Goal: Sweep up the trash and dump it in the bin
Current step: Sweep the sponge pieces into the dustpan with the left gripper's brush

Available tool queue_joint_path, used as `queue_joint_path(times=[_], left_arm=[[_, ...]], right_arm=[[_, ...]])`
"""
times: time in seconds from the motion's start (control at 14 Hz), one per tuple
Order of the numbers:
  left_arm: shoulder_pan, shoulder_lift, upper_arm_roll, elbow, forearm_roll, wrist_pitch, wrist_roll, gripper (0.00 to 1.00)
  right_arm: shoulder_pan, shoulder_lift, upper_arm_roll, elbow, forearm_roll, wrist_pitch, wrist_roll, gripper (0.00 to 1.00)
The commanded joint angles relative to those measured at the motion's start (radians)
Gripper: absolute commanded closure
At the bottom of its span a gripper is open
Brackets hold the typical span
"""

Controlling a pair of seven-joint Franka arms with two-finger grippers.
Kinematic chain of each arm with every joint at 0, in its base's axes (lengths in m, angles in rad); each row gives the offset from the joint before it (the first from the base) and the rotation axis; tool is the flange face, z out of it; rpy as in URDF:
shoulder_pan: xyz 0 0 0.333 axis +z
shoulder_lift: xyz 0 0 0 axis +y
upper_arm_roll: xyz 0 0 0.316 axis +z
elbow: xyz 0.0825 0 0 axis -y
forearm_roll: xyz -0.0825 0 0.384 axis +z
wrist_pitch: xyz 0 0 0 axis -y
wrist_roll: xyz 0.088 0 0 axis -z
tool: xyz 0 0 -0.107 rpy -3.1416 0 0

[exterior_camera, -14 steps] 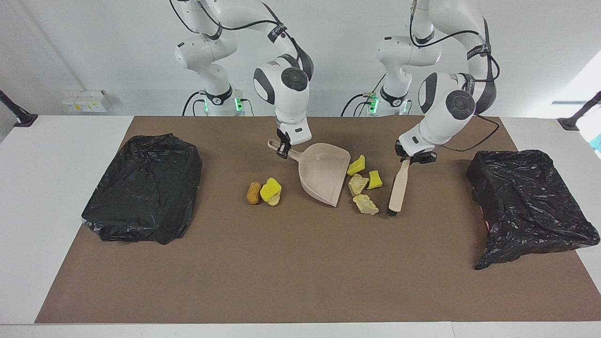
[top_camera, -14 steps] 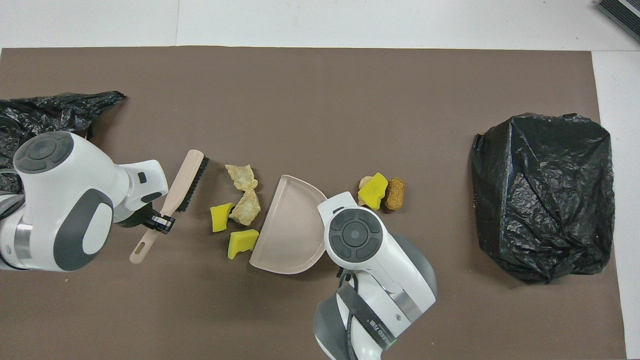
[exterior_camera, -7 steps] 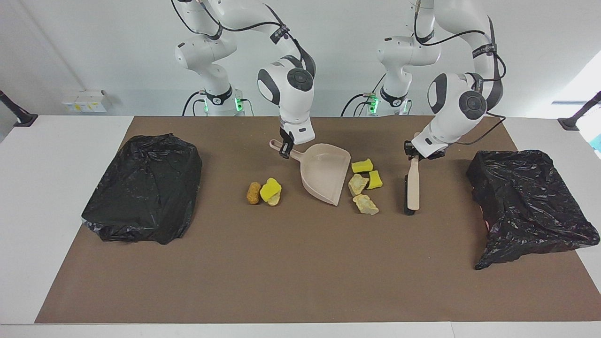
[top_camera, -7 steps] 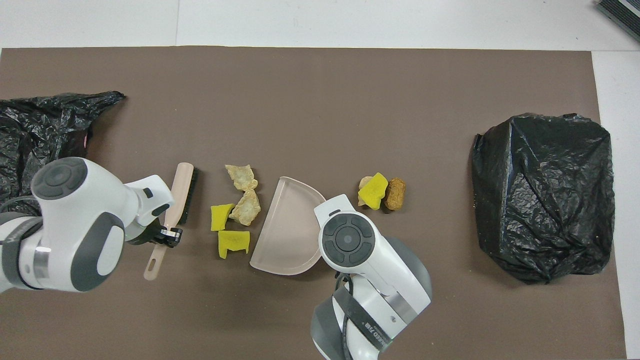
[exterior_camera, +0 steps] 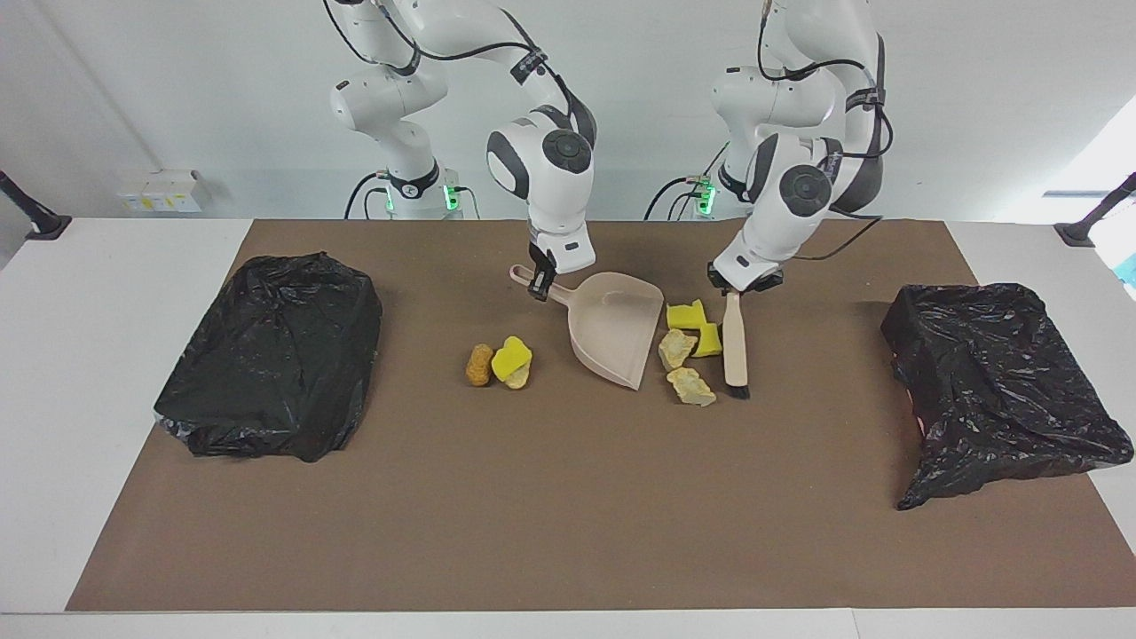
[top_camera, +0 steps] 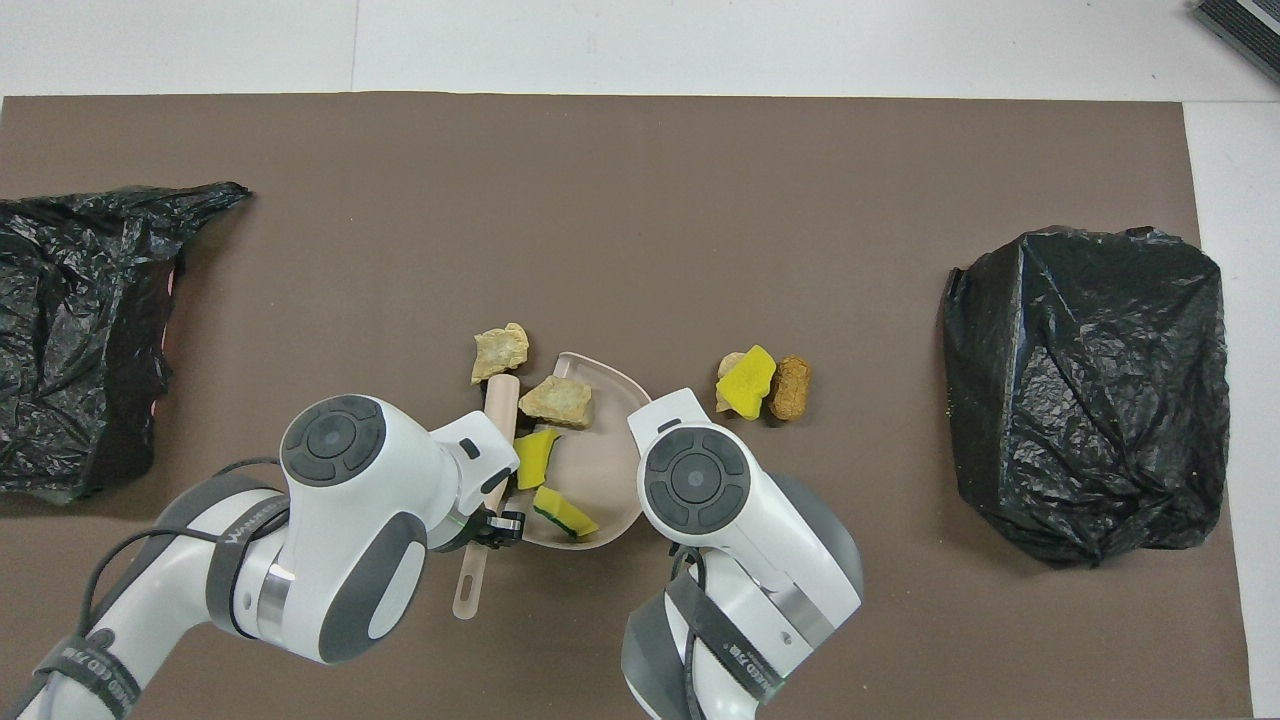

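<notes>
1. A black bin bag (exterior_camera: 271, 355) sits lumped on the brown mat (exterior_camera: 568, 515) at the right arm's end of the table, well apart from the dustpan (exterior_camera: 617, 328).
2. Three pieces of trash cluster between that bag and the dustpan: an orange-brown lump (exterior_camera: 479, 364), a yellow sponge piece (exterior_camera: 512, 357) touching it, and a pale lump (exterior_camera: 518, 378) tucked against the sponge.
3. The right gripper (exterior_camera: 538, 286) is clamped on the dustpan's handle, which points toward the robots; the pan's open mouth faces the left arm's end of the table.
4. At the pan's mouth lie two yellow sponge pieces (exterior_camera: 685, 314) (exterior_camera: 708, 339) and a beige lump (exterior_camera: 676, 348); from overhead they sit at or just across the pan's lip. Another beige lump (exterior_camera: 691, 387) lies on the mat just beside the mouth, farther from the robots.
5. The left gripper (exterior_camera: 735, 286) is closed on the brush (exterior_camera: 735, 344), whose long axis runs away from the robots, bristle end on the mat, pressed against the sponges.
6. A second black bin bag (exterior_camera: 1003, 390) lies at the left arm's end, well apart from the dustpan.
</notes>
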Motion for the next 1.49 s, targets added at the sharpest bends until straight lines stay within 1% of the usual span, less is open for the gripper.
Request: queue_joint_path(times=[0.0, 0.14, 0.21, 0.36, 0.43, 0.57, 0.71, 0.85, 0.93, 1.07, 1.21, 1.28, 1.35, 1.42], left_arm=[[-0.059, -0.014, 0.015, -0.024, -0.092, 0.015, 0.052, 1.00], [-0.066, -0.008, 0.018, 0.006, -0.092, -0.007, 0.043, 1.00], [-0.053, -0.021, 0.022, 0.013, -0.091, -0.028, 0.045, 1.00], [-0.011, -0.033, 0.027, 0.069, -0.069, -0.117, 0.039, 1.00], [0.015, -0.033, 0.027, 0.098, -0.039, -0.149, 0.039, 1.00], [0.046, -0.024, 0.027, 0.117, 0.059, -0.147, 0.046, 1.00], [0.118, -0.004, 0.026, 0.143, 0.128, -0.131, 0.069, 1.00], [0.180, 0.044, 0.026, 0.193, 0.141, -0.108, 0.155, 1.00], [0.194, 0.077, 0.026, 0.203, 0.143, -0.073, 0.189, 1.00], [0.189, 0.137, 0.026, 0.197, 0.143, 0.005, 0.223, 1.00], [0.171, 0.133, 0.018, 0.186, 0.143, -0.007, 0.224, 1.00], [0.137, 0.124, 0.016, 0.175, 0.141, -0.017, 0.221, 1.00], [0.076, 0.111, 0.019, 0.166, 0.141, -0.043, 0.215, 1.00], [0.039, 0.095, 0.021, 0.160, 0.143, -0.079, 0.213, 1.00]], right_arm=[[-0.002, -0.001, 0.004, -0.013, -0.024, 0.032, 0.037, 1.00], [-0.002, -0.001, 0.004, -0.013, -0.024, 0.032, 0.037, 1.00], [-0.002, -0.001, 0.004, -0.013, -0.023, 0.032, 0.037, 1.00], [-0.002, -0.001, 0.004, -0.013, -0.024, 0.032, 0.037, 1.00], [-0.002, -0.001, 0.004, -0.013, -0.023, 0.032, 0.038, 1.00], [-0.002, -0.001, 0.004, -0.013, -0.023, 0.032, 0.050, 1.00], [-0.002, -0.001, 0.004, -0.013, -0.022, 0.032, 0.069, 1.00], [0.002, -0.005, 0.006, -0.020, -0.023, 0.032, 0.121, 1.00], [0.009, -0.005, 0.006, -0.020, -0.022, 0.031, 0.150, 1.00], [0.015, -0.007, 0.006, -0.020, -0.022, 0.031, 0.169, 1.00], [0.015, -0.007, 0.006, -0.020, -0.022, 0.031, 0.169, 1.00], [0.015, -0.007, 0.006, -0.022, -0.022, 0.031, 0.169, 1.00], [0.015, -0.007, 0.006, -0.024, -0.022, 0.031, 0.170, 1.00], [0.015, -0.007, 0.006, -0.027, -0.021, 0.035, 0.172, 1.00]])
